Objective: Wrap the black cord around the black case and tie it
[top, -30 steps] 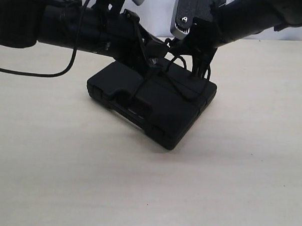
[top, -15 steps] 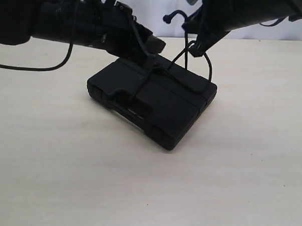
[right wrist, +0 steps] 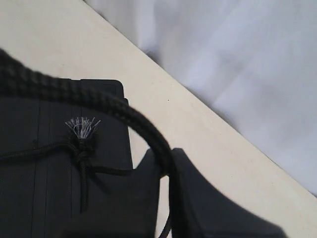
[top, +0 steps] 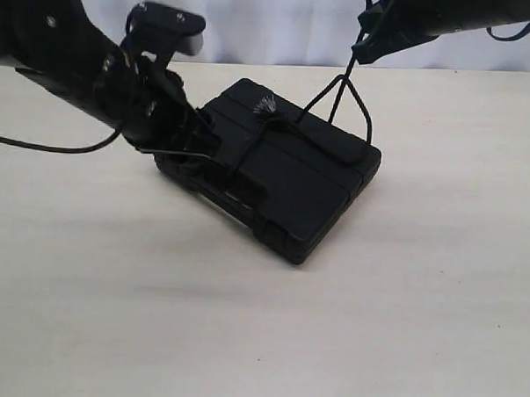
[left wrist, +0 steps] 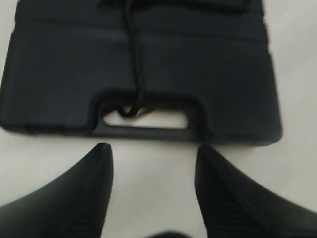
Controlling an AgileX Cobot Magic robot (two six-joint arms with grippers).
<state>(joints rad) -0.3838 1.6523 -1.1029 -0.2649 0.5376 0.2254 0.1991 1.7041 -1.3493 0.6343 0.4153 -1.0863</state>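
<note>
Left pincer (top: 195, 148): at 9 o'clock of the case, well above the desk. In the left wrist view its 2 fingers (left wrist: 84, 188) stand wide apart, and only bare desk shows between them.
Black case (top: 287, 186): it lies flat near the middle of the desk (top: 111, 288), with 1 corner pointing to 6 o'clock.
Black cord (top: 249, 149): it runs across the lid and goes down into the handle slot (left wrist: 148, 119). Its frayed grey tuft (top: 267, 104) sits at a knot near the 12 o'clock edge of the lid. From there 2 strands rise towards 1 o'clock.
Right pincer (top: 367, 34): at 1 o'clock, high above the case, clamped on the cord. In the right wrist view the braided strand (right wrist: 99, 106) passes between its fingers.
White cloth (top: 281, 23): behind the desk, at 12 o'clock.
</note>
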